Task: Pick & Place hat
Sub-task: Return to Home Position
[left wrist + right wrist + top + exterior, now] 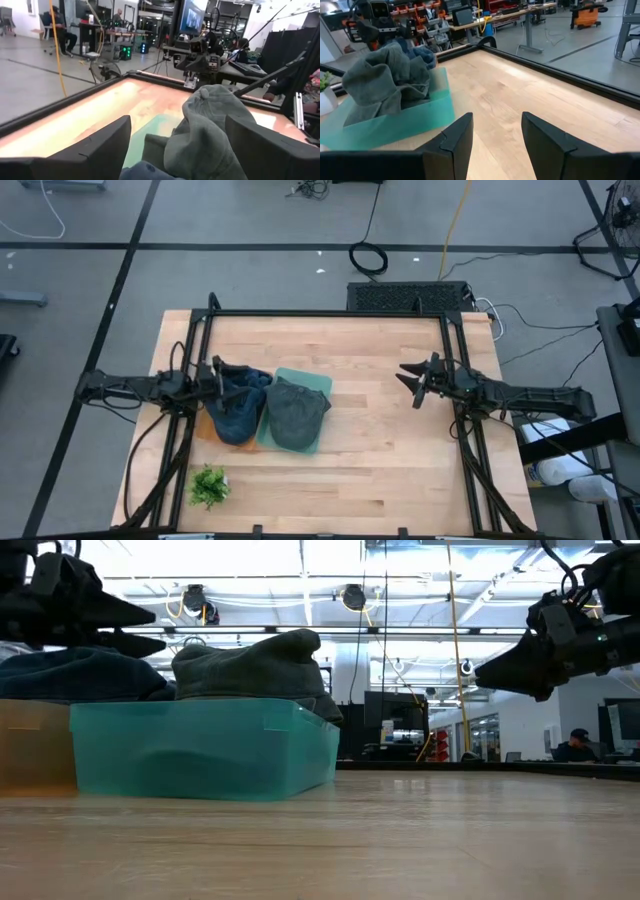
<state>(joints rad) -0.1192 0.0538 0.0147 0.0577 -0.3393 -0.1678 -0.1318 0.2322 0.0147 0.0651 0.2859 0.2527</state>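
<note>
Table seen from above, 12 o'clock at the far edge.

- Green bin sits at about 9 o'clock from the centre of the table. A dark grey cap is heaped in it, rising above the rim. No cap shows loose on the wood.
- Amber bin touches the green one on its 9 o'clock side. A pile of blue caps fills it.
- Small plant at 7 o'clock, well apart from both arms.
- Left gripper hangs above the blue pile, at the 12 o'clock end of the amber bin. Its fingers are spread wide with nothing between them.
- Right gripper floats at 3 o'clock over bare wood, pointing toward the bins. Its fingers are apart and it carries nothing.

Judgement: the placing looks finished, since both hands are free and the cap is in the green bin. The step in hand is the retreat to rest. The left arm needs to lift clear first, straight up off the blue pile, so a finger does not snag fabric and drag a cap out. Then it can pull back toward 9 o'clock. The right arm has open space and only needs to draw back toward 3 o'clock.
</note>
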